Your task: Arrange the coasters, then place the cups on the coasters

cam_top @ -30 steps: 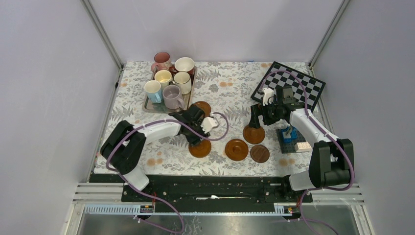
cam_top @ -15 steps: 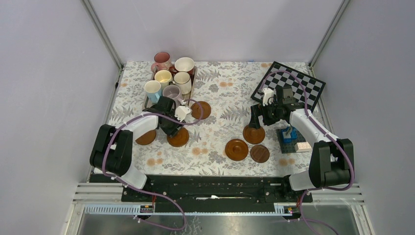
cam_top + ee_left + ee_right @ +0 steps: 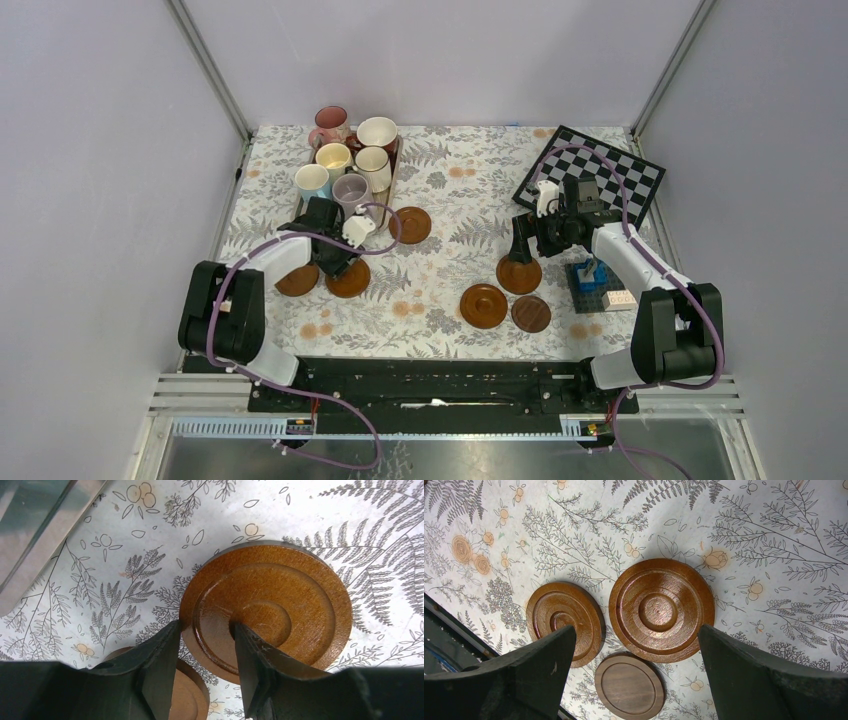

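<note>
My left gripper [image 3: 338, 257] [image 3: 206, 630] is shut on the rim of a glossy brown coaster [image 3: 349, 281] [image 3: 280, 605], one finger outside the edge and one in its groove. A second coaster [image 3: 297, 281] [image 3: 187, 695] lies just left of it. Another coaster [image 3: 411, 224] lies further back. My right gripper [image 3: 522, 246] [image 3: 636, 630] hangs open over a large coaster [image 3: 519, 275] [image 3: 661, 610], with a similar coaster [image 3: 483, 305] [image 3: 565, 622] and a darker, smaller one [image 3: 531, 313] [image 3: 630, 686] close by. Several cups [image 3: 351, 190] stand together at the back left.
The cups stand on a silver tray [image 3: 298, 218], whose edge [image 3: 30, 530] shows close to my left gripper. A chessboard [image 3: 590, 170] lies at the back right. Blue bricks [image 3: 590, 275] and a small white block [image 3: 620, 298] sit beside my right arm.
My left arm has swung left from the front middle with its coaster, which now sits beside the leftmost coaster. The right arm has not moved.
</note>
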`<act>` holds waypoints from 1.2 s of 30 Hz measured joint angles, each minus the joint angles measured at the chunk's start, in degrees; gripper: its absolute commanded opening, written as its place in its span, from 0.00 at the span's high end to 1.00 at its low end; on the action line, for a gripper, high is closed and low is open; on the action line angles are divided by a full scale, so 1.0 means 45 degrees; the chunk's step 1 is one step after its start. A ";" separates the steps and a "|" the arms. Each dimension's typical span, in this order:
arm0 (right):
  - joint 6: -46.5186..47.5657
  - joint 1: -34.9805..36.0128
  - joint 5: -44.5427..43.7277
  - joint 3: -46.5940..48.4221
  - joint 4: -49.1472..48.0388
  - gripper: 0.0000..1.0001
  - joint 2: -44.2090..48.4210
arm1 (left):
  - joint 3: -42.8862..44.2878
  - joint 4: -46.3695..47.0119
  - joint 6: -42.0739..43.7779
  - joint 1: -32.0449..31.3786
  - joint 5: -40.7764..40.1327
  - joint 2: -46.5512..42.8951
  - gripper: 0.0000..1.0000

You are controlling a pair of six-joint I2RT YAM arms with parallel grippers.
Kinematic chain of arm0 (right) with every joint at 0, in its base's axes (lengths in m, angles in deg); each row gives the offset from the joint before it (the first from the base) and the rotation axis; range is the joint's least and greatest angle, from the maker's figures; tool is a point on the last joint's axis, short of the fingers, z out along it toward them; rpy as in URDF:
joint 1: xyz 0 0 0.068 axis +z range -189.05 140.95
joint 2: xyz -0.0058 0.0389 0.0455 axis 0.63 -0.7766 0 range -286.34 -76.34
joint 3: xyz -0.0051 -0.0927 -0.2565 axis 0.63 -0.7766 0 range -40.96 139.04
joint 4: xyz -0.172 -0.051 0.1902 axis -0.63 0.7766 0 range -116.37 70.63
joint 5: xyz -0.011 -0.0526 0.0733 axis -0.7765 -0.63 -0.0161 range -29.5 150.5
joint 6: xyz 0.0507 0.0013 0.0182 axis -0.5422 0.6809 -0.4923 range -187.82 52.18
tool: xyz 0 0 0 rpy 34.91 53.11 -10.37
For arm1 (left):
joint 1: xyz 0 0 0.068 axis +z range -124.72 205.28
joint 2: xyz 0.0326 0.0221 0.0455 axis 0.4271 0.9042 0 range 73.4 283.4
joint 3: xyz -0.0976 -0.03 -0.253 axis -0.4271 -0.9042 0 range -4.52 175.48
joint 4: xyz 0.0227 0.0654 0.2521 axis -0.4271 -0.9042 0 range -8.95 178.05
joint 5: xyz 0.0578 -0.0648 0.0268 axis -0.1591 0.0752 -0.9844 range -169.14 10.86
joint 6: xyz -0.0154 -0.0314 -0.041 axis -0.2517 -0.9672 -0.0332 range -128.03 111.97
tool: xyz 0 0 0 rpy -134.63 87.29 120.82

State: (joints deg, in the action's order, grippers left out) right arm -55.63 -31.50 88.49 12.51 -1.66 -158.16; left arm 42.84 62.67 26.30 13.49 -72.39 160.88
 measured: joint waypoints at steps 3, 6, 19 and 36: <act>0.0000 0.0000 0.0000 0.0000 0.0000 0.00 0.0000 | -0.0005 -0.0005 0.0083 0.0117 -0.0087 0.0000 0.55; 0.0000 0.0000 0.0005 -0.0005 0.0000 0.00 0.0000 | 0.0000 -0.0010 0.0087 0.0112 -0.0121 0.0000 0.54; 0.0000 0.0000 0.0010 -0.0015 0.0000 0.00 0.0000 | 0.0238 -0.0622 -0.0049 0.0214 -0.0257 -0.0049 0.36; 0.0000 0.0000 0.0015 -0.0019 -0.0005 0.00 0.0000 | 0.4590 -0.1812 -0.1880 -0.2973 0.0772 0.1049 0.39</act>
State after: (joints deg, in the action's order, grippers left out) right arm -55.63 -31.50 88.56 12.43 -1.69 -158.16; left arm 63.49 54.51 17.84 0.11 -68.92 165.60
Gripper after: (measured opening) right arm 0.993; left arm 0.621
